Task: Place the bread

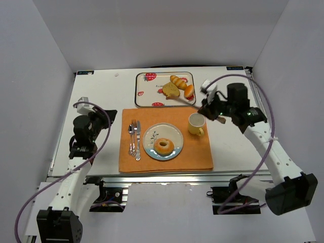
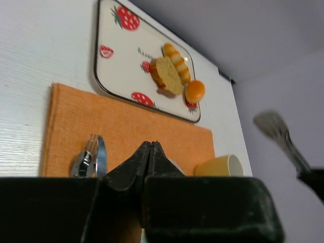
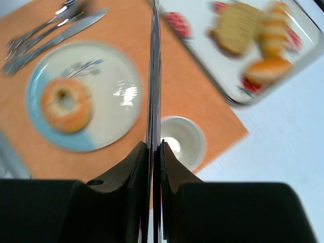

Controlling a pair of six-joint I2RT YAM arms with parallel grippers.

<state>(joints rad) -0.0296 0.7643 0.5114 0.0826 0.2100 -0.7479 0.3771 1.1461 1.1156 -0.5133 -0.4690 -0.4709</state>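
Observation:
The bread, a small golden ring doughnut (image 1: 163, 146), lies on a white and blue plate (image 1: 175, 133) on the orange placemat; it also shows in the right wrist view (image 3: 65, 104), left of the jaws. My right gripper (image 1: 208, 109) hovers above the yellow cup, to the right of and beyond the plate. It is shut on a thin metal utensil (image 3: 153, 66), seen edge-on, that reaches toward the tray. My left gripper (image 2: 150, 144) is shut and empty, off the left edge of the placemat (image 1: 81, 148).
A strawberry-patterned tray (image 1: 144, 91) at the back holds a toast slice, a ridged roll and a round bun. A yellow cup (image 1: 196, 123) stands right of the plate. A fork and knife (image 1: 134, 139) lie left of the plate on the placemat (image 1: 197, 152).

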